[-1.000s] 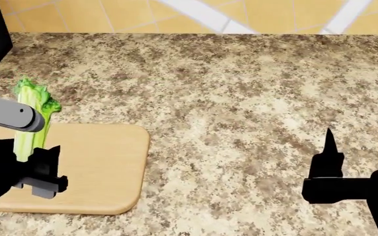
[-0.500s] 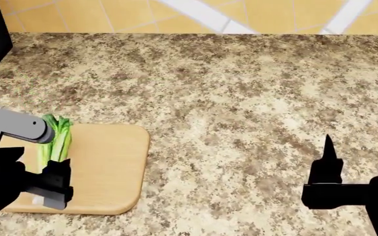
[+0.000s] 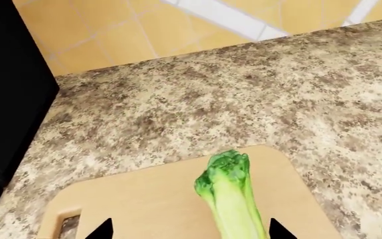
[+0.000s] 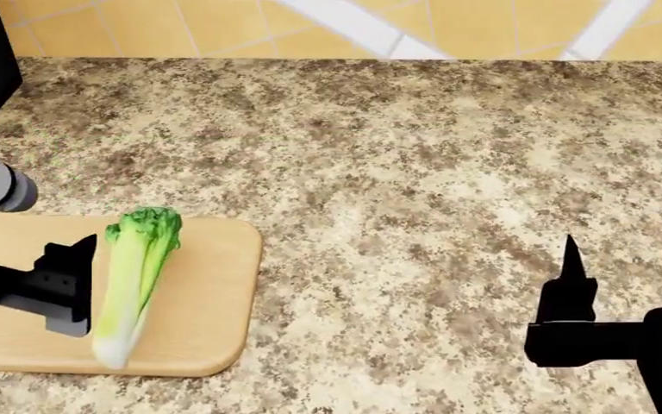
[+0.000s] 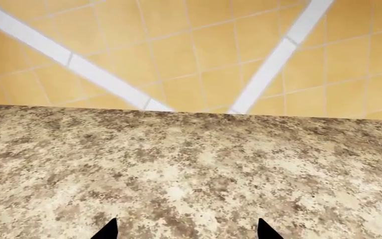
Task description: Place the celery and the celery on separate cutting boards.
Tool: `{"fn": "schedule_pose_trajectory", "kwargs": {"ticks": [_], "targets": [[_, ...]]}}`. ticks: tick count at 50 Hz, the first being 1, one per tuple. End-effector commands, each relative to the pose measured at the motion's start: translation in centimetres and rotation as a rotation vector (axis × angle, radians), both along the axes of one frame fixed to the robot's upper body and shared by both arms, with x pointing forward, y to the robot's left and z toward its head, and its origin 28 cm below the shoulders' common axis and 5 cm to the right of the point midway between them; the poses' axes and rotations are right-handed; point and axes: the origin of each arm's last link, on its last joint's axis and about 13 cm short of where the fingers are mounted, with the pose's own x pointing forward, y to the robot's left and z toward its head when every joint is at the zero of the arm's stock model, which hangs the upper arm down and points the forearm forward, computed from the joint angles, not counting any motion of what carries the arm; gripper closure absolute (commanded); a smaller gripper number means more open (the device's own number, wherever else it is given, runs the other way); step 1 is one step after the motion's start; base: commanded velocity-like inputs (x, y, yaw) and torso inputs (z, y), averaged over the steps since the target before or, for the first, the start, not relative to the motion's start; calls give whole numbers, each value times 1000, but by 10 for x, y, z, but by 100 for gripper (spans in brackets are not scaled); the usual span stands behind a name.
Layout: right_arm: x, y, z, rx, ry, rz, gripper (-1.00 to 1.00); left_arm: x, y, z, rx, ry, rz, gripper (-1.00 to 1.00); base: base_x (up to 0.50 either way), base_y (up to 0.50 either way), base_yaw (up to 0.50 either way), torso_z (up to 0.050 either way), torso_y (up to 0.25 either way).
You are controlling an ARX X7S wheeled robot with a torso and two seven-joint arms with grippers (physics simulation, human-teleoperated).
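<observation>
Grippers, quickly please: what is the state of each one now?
Left gripper: open, a pale green celery stalk lies just beyond its fingertips on the tan wooden cutting board.
Right gripper: open, empty.

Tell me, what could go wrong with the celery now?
The celery lies on the wooden cutting board with its whitish base near the board's front edge, so it might roll or slip onto the counter. The left tool sits right beside the stalk and could nudge it when pulling away. No second celery or second board is in view.

Cropped or hidden items

Celery (image 3: 234, 206) base cut by wrist frame edge; wooden cutting board (image 4: 199, 285) left end hidden behind left gripper (image 4: 72, 289).
</observation>
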Motion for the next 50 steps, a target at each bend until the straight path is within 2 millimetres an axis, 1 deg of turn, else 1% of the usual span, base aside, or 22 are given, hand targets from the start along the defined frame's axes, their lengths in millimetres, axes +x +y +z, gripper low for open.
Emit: {"fn": "schedule_pose_trajectory", "kwargs": {"ticks": [1,4,5,6,7,8,9,11,15,17,20,23,25,26,30,32,34,37,38,43,45,50], "targets": [[0,0,11,13,-39,7,-100,-18,13,27,-96,-110,19,-100,0,0,0,0,0],[0,0,20,25,-59,3,-100,-24,20,30,-94,-124,36,-100,0,0,0,0,0],[9,7,34,-44,-4,21,-100,-13,22,57,-93,-179,93,-100,0,0,0,0,0],[13,7,66,-32,-129,21,-100,-10,23,81,-118,-247,111,-100,0,0,0,0,0],[9,5,59,-30,-137,22,-100,-11,22,88,-125,-254,105,-100,0,0,0,0,0],[9,5,59,-27,-140,24,-100,-10,21,90,-123,-253,101,-100,0,0,0,0,0],[8,4,51,-29,-147,23,-100,-10,19,92,-122,-257,100,-100,0,0,0,0,0],[8,3,49,-18,-159,22,-100,-11,16,95,-116,-261,91,-100,0,0,0,0,0],[7,4,49,-8,-175,18,-100,-12,14,105,-107,-270,84,-100,0,0,0,0,0],[6,5,51,-8,-191,19,-100,-16,13,116,-109,-284,76,-100,0,0,0,0,0],[8,7,46,-32,-191,32,-100,-16,10,122,-85,-287,62,-100,0,0,0,0,0],[8,6,48,-33,-197,42,-100,-15,11,129,-87,-293,71,-100,0,0,0,0,0],[11,6,43,-48,-194,49,-100,-16,12,134,-108,-275,54,-100,0,0,0,0,0],[10,6,43,-39,-195,54,-100,-17,12,136,-122,-250,36,-100,0,0,0,0,0],[5,4,49,-43,-228,58,-100,-15,11,144,-120,-266,40,-100,0,0,0,0,0],[4,4,49,-48,-247,58,-100,-16,12,156,-117,-276,39,-100,0,0,0,0,0],[5,3,48,-45,-260,60,-100,-15,9,165,-107,-270,37,-100,0,0,0,0,0],[6,2,46,-66,-279,56,-100,-21,5,187,-79,-306,21,-100,0,0,0,0,0],[6,2,47,-62,-289,53,-100,-22,3,191,-78,-314,18,-100,0,0,0,0,0],[9,3,46,-73,-327,53,-100,-31,-2,201,-56,-333,9,-100,0,0,0,0,0],[8,2,46,-106,-317,42,-100,-31,-2,202,-38,-335,25,-100,0,0,0,0,0],[9,2,46,-103,-334,40,-100,-29,-3,204,-28,-333,22,-100,0,0,0,0,0]]}}
